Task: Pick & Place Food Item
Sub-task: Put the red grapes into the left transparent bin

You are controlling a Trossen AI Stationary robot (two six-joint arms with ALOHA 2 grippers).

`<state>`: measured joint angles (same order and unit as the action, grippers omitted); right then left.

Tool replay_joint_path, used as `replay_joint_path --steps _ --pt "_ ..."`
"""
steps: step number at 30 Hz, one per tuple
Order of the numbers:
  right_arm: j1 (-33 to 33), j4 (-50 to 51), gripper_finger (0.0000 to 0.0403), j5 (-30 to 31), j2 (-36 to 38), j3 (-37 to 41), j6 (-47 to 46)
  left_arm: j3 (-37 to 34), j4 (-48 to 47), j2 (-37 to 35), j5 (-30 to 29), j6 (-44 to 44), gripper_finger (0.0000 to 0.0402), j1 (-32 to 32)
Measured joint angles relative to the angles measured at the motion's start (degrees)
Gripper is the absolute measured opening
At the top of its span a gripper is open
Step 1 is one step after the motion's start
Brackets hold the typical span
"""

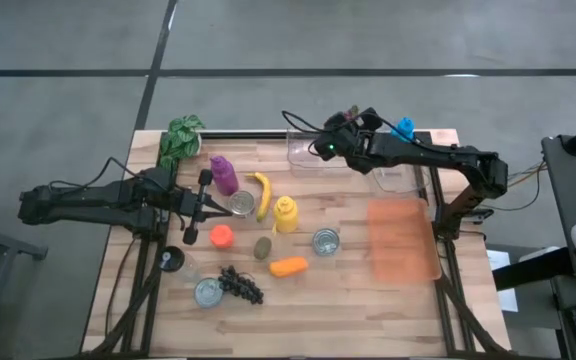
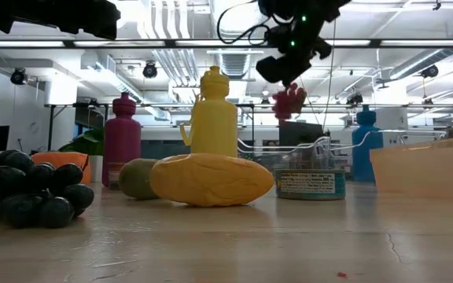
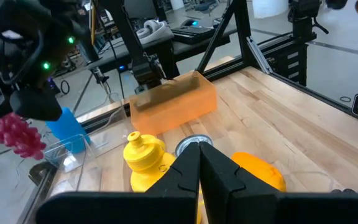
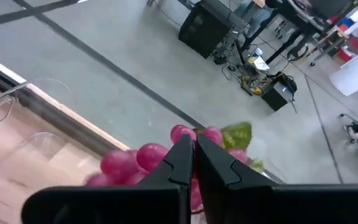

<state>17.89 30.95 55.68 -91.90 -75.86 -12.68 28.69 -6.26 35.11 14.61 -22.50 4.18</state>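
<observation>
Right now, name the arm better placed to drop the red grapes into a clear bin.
Right. Its gripper is shut on the red grapes, hanging above the clear bin. The left gripper sits shut near the purple bottle.

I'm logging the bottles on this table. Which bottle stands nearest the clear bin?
The blue bottle, at the table's far edge right beside the clear bin. The purple bottle and yellow bottle stand farther off, mid-table.

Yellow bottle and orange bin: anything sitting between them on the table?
Yes. In the high view, a tin can stands between the yellow bottle and the orange bin; otherwise bare wood.
</observation>
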Motion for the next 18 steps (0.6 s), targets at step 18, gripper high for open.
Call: replay_joint_path --steps 18 --pt "6.18 -29.50 0.0008 -6.94 -0.04 19.66 0.79 -0.02 0.04 0.00 0.00 -0.02 0.0010 0.01"
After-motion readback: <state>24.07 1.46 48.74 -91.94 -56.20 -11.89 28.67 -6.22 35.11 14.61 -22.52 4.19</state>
